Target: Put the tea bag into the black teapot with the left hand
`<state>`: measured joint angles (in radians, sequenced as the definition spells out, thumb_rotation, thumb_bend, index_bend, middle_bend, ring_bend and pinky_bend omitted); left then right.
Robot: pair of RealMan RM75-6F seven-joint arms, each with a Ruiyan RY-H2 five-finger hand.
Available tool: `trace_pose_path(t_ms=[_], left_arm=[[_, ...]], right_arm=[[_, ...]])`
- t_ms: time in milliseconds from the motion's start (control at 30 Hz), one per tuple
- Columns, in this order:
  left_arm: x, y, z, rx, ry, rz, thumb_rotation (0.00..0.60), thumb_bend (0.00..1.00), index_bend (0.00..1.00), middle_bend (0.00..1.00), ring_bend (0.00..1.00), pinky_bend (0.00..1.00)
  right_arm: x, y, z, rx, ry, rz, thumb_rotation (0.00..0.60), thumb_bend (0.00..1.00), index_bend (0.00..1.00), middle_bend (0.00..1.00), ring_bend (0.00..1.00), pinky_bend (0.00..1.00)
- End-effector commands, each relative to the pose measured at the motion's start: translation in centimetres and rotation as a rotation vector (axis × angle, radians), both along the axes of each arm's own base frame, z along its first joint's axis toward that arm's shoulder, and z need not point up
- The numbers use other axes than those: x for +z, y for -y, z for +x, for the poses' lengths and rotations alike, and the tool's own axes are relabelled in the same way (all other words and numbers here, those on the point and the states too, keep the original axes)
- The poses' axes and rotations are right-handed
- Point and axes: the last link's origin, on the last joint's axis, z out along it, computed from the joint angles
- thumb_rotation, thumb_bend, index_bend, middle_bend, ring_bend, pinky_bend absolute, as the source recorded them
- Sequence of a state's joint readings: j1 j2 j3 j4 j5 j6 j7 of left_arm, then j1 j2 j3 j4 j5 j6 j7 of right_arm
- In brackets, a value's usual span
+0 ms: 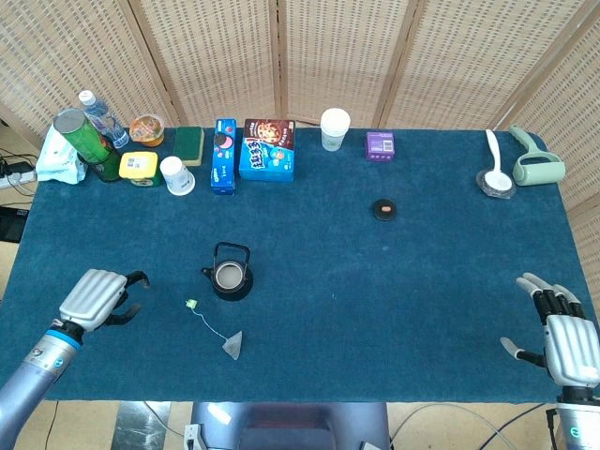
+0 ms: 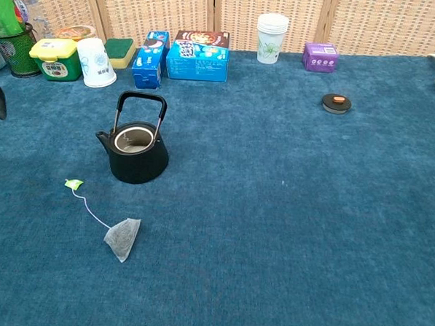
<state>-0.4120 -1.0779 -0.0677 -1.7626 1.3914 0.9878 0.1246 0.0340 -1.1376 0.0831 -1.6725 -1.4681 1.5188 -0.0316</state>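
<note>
Head view: the grey pyramid-shaped mesh tea bag (image 1: 232,346) lies on the blue carpeted surface (image 1: 394,291), near its front edge. A thin white string runs from the bag to a small green paper tag (image 1: 190,304), which lies just left of the black cast-iron teapot (image 1: 230,276). The teapot stands upright, lid off, mouth open. The left hand (image 1: 97,298) hovers left of the tag with fingers curled and nothing in them. The right hand (image 1: 565,333) rests at the far right, fingers spread, holding nothing.

Chest view: the tea bag (image 2: 122,237) appears soft, very light and easily crushed. The tag (image 2: 73,185) and string probably offer the surest pinch, though the bag would then swing freely. The teapot (image 2: 136,151) seems heavy enough not to shift.
</note>
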Motion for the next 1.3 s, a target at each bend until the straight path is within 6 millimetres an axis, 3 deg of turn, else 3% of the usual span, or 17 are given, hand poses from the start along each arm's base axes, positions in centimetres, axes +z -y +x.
trace_pose_path(t_ms=[33, 600, 1300], left_arm=[[-1.1, -0.9, 0.0, 0.000, 0.005, -0.011, 0.600, 0.41, 0.43, 1.00, 1.00, 0.91], [-4.4, -2.8, 0.2, 0.003, 0.021, -0.049, 0.600, 0.41, 0.45, 1.00, 1.00, 0.91], [-8.5, -3.4, 0.0, 0.022, 0.007, -0.148, 0.600, 0.40, 0.45, 1.00, 1.00, 0.91]], right_arm=[[0.0, 0.1, -0.1, -0.006, 0.000, 0.001, 0.600, 0.12, 0.18, 0.18, 0.21, 0.15], [-0.3, 0.5, -0.3, -0.028, -0.001, 0.003, 0.600, 0.12, 0.18, 0.18, 0.21, 0.15], [-0.1, 0.1, -0.7, -0.056, -0.002, -0.008, 0.600, 0.12, 0.18, 0.18, 0.21, 0.15]])
